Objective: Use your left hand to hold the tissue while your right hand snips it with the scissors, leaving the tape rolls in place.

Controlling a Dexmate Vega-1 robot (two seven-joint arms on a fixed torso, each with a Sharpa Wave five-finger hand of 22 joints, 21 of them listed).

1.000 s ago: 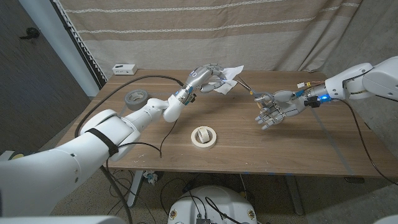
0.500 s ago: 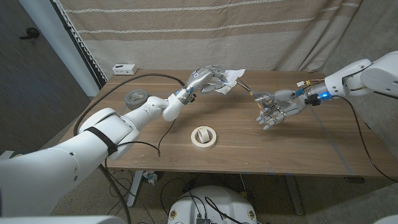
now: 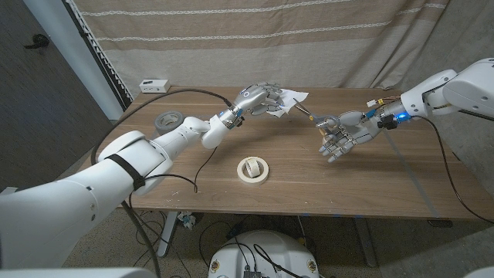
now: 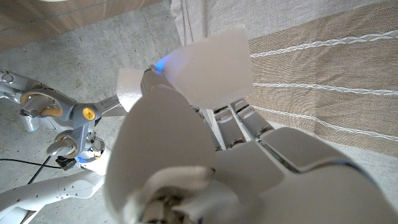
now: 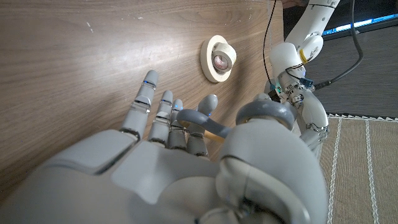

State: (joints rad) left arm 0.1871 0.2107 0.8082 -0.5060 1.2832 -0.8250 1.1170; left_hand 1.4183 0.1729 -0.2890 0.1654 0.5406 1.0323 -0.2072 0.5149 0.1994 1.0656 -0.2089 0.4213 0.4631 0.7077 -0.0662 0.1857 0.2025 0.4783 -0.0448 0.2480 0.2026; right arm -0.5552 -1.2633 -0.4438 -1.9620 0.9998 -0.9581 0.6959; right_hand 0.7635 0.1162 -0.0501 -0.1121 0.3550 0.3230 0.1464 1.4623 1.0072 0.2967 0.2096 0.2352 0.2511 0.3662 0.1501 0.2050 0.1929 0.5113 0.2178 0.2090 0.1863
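the thin white paper tissue (image 3: 286, 99) is what we worry about, but going near to far: closest to us on the wooden table (image 3: 363, 189) sits the cream-coloured ring of masking tape (image 3: 252, 169), well apart from both hands, so it is at little risk unless an arm sweeps low. farther back, our right hand (image 3: 337, 137) hovers above the table with its fingers spread downward while the thumb and a finger sit in the grey loops of the grey-handled scissors (image 3: 312, 117); in the right wrist view those loops (image 5: 249, 118) wrap the digits, so this hand holds the scissors. we cannot tell how far apart the blades are. their tips point toward the tissue and overlap its edge, with nothing cut yet as far as we can see. farther still, our left hand (image 3: 258, 98) grips the tissue up off the table near the back edge, a free corner standing out past the fingers (image 4: 214, 65). the grey roll of duct tape (image 3: 168, 120) lies off to the left, well clear.

we judge the risks so: only a small flap juts out, so the blades could nip our left fingers, or the limp sheet could fold aside rather than shear, or a tug could pull it from the grip
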